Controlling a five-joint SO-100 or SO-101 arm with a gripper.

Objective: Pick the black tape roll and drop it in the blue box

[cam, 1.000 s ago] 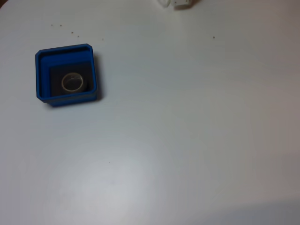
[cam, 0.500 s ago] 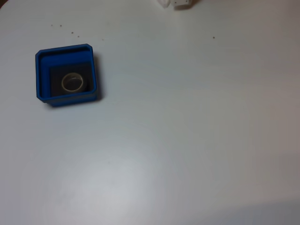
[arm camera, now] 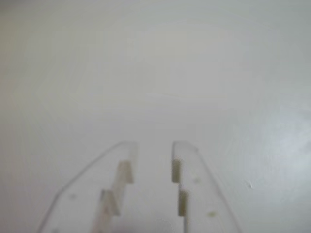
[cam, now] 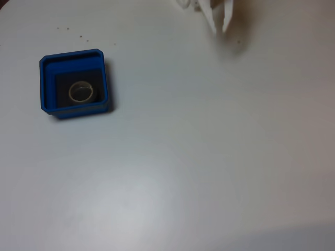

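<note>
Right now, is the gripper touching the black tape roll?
Apart. In the fixed view the gripper is at the top edge, with bare table between it and the black tape roll, which lies inside the blue box.

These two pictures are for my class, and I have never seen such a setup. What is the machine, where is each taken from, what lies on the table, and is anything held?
The machine is a small robot arm ending in a two-finger claw. The fixed view looks down on a white table; the claw enters at its top edge. The wrist view rides on the arm, so the claw shows up close, pale fingers slightly apart with bare table between them: it holds nothing. On the table sits the blue box, and the black tape roll lies inside it, on its dark floor.
</note>
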